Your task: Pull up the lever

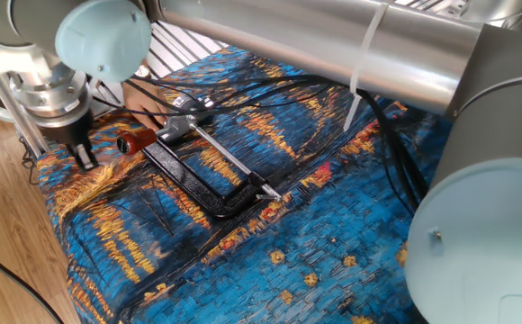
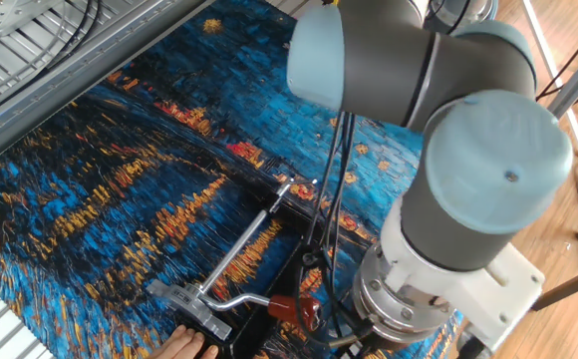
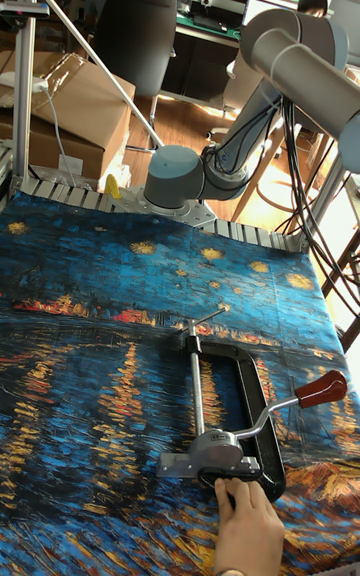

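Note:
The lever (image 1: 136, 141) is a short silver bar with a red-orange sleeve, jutting left from the silver head of a black-framed clamp (image 1: 194, 191) that lies flat on the cloth. The sleeve shows again as the lever (image 2: 291, 309) and, raised a little off the cloth, as the lever (image 3: 322, 389). My gripper (image 1: 85, 160) hangs left of the sleeve, a short gap away and not touching it. Its dark fingers point down over the cloth's edge, and their spacing is too unclear to read. In the other fixed view the wrist hides the fingers.
A person's hand (image 3: 246, 526) presses on the clamp's head; the same hand (image 1: 149, 105) shows behind it. The long silver rod (image 3: 197, 386) runs along the clamp. Black cables (image 1: 243, 85) trail over the blue-and-orange cloth (image 1: 333, 234). The table's edge and wooden floor (image 1: 0, 234) lie just left of the gripper.

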{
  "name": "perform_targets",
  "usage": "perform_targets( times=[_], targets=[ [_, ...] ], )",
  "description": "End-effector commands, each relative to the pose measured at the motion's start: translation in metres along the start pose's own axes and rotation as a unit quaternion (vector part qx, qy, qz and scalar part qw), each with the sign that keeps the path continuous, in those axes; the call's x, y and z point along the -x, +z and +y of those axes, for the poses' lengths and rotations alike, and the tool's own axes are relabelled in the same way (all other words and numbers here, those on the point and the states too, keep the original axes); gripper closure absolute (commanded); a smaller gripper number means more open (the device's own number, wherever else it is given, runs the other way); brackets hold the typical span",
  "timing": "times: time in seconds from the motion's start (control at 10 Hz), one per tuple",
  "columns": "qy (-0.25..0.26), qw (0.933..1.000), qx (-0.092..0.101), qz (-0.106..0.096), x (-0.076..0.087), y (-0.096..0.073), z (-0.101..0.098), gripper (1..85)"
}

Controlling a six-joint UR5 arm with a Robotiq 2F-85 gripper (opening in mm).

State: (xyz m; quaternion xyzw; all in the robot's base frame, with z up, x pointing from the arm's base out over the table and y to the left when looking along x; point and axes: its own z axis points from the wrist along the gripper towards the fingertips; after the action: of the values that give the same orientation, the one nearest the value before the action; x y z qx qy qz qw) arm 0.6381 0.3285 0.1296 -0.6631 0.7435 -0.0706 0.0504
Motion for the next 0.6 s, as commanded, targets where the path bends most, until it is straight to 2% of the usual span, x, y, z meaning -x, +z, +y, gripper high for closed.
perform_targets(
  times=[0.0,0.1,0.3,0.4,0.5],
  targets=[
    [-0.039,0.9990,-0.014,0.014,-0.014,0.014,-0.014,79.3],
    [-0.049,0.9988,-0.007,0.006,-0.011,0.021,-0.012,77.7],
    [-0.062,0.9973,0.003,0.040,-0.027,0.032,-0.007,75.0],
    [-0.063,0.9970,0.008,0.044,-0.030,0.037,-0.003,74.3],
    [-0.064,0.9963,0.026,0.052,-0.036,0.038,0.007,73.3]
  ],
)
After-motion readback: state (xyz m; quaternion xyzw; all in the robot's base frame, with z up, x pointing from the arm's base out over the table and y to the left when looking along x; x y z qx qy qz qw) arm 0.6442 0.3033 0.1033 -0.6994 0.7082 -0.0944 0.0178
